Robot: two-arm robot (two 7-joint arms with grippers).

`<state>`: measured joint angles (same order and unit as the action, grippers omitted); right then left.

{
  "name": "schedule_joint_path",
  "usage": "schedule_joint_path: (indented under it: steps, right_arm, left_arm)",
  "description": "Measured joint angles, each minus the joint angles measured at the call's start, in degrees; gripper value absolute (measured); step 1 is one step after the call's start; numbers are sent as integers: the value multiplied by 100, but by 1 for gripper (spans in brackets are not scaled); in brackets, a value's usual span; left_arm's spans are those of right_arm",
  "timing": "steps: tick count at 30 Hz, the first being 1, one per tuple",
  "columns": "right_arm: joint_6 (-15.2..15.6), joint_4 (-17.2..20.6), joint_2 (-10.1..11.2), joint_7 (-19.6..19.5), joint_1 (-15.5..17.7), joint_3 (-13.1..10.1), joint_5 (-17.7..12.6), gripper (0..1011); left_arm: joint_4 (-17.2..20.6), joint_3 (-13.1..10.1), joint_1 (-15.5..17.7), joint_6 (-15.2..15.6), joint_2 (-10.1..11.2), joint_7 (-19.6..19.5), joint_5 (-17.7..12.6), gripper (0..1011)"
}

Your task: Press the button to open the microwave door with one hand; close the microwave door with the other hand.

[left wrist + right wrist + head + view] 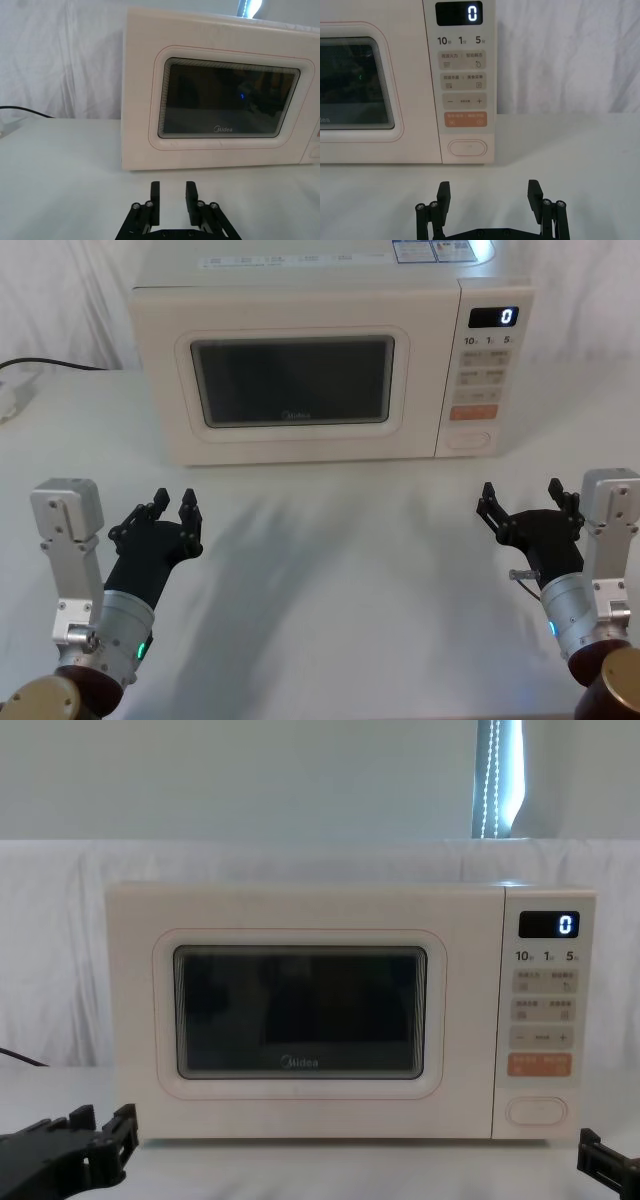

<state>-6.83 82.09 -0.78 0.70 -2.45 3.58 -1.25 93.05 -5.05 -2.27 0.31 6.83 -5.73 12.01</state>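
Observation:
The cream microwave stands at the back of the white table. The microwave door (290, 380) (225, 100) (300, 1010), with its dark window, sits flush with the body. The pill-shaped button (470, 438) (467, 148) (536, 1110) lies at the bottom of the control panel on the right. My left gripper (174, 502) (173, 197) hovers low over the table in front of the door's left part, open with a narrow gap and holding nothing. My right gripper (522, 495) (489, 192) is spread wide open in front of the panel, a good distance short of the button.
An orange key (465, 120) sits just above the button, and the display (493, 316) reads 0. A black cable (50, 364) runs along the table at the far left to a white object (10, 400). White cloth hangs behind the microwave.

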Motion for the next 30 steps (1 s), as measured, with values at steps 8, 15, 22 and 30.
schedule_joint_path:
  steps: [8, 15, 22, 30]
  right_arm:
    - [0, 0, 0, 0, 0, 0, 0, 1002]
    - [0, 0, 0, 0, 0, 0, 0, 1002]
    - [0, 0, 0, 0, 0, 0, 0, 1002]
    - [0, 0, 0, 0, 0, 0, 0, 1002]
  left_arm:
    - [0, 0, 0, 0, 0, 0, 0, 597]
    - [0, 0, 0, 0, 0, 0, 0, 793]
    - [0, 0, 0, 0, 0, 0, 0, 979]
    - [0, 0, 0, 0, 0, 0, 0, 1001]
